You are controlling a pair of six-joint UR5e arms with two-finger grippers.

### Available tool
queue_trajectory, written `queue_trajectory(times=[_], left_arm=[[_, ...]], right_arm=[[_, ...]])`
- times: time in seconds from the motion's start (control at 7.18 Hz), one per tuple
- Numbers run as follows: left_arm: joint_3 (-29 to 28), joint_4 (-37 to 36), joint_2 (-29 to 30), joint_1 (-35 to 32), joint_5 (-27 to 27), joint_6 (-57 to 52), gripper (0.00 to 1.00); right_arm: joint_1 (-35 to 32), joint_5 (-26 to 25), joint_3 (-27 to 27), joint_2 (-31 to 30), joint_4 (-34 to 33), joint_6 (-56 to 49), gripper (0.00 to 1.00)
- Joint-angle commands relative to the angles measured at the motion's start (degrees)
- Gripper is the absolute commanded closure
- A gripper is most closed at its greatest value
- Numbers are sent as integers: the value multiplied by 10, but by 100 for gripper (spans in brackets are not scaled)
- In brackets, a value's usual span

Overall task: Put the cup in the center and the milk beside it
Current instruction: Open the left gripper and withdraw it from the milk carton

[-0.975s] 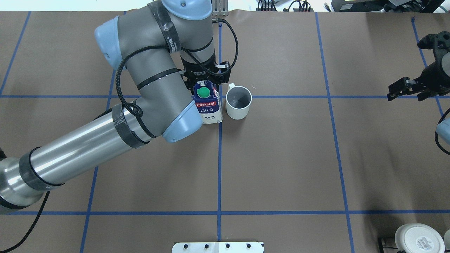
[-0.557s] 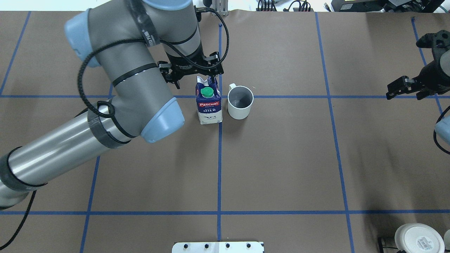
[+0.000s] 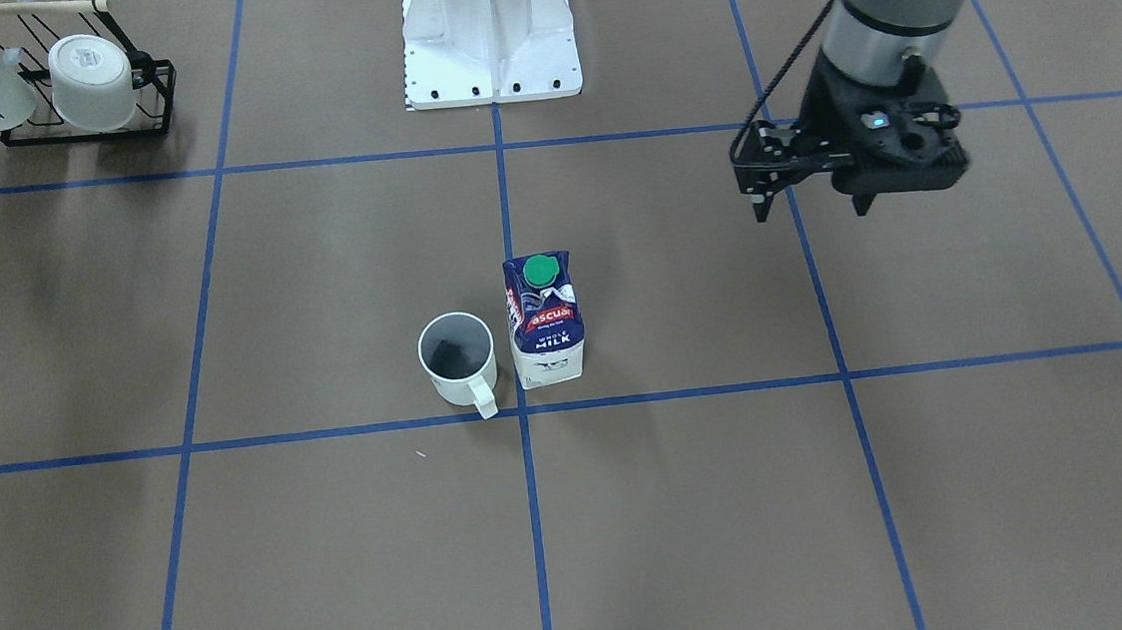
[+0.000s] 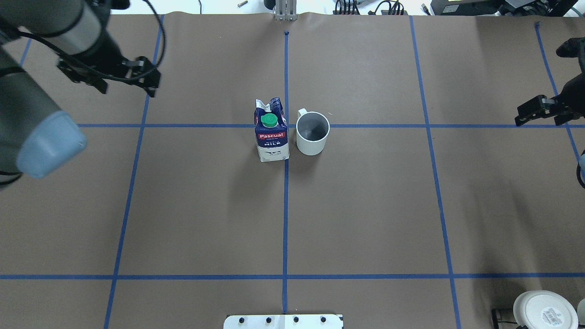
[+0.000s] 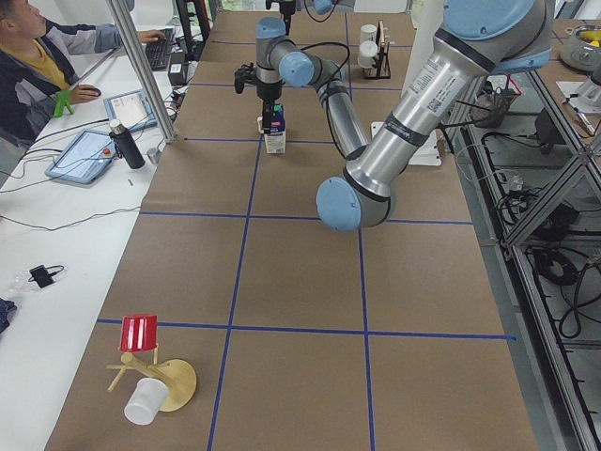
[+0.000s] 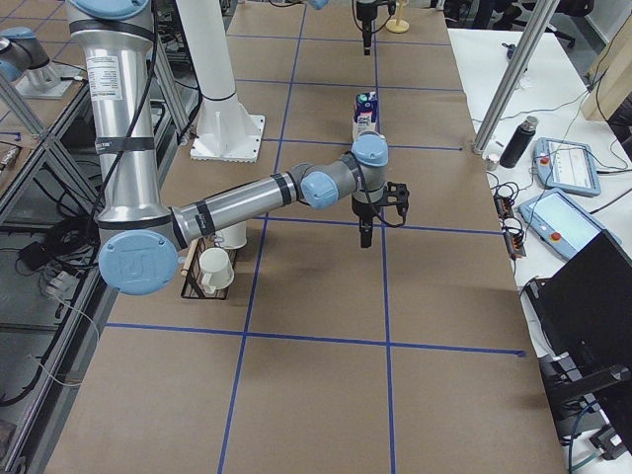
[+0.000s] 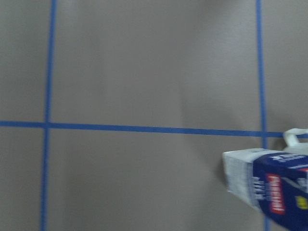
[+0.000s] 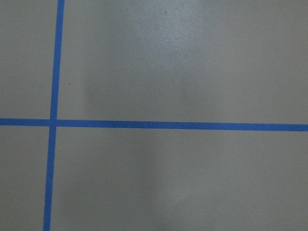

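Blue-and-white milk carton (image 4: 271, 137) is sitting beside white ceramic mug (image 4: 312, 133) at centre crossing (image 4: 286, 125), as tasked; left gripper (image 4: 125, 87) is hanging spread, empty; right gripper (image 4: 548, 109) open, empty.

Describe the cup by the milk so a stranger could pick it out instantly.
On the brown tabletop, go to where the central blue tape lines cross. A tall blue-and-white milk carton stands there, and the cup is right beside it. Unlike the carton, it is short, round and all white outside, with a dark grey inside and one loop handle.
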State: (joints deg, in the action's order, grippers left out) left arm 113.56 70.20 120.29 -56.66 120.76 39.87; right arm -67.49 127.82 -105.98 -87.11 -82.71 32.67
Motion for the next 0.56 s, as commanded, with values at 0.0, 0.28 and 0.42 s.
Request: queue_trajectory(times=[0.0,0.28,0.42], left_arm=[[-2,5,-101,-113,37,-217,2],[-53,25,-154,-189,67,-366,2],[-97,83,-176,-217,93,-410,2]], right_arm=[[-45,17,0,-30,0,-60,0],[-84,50,0,-51,0,-109,0],[-101,65,0,-58,0,-110,0]])
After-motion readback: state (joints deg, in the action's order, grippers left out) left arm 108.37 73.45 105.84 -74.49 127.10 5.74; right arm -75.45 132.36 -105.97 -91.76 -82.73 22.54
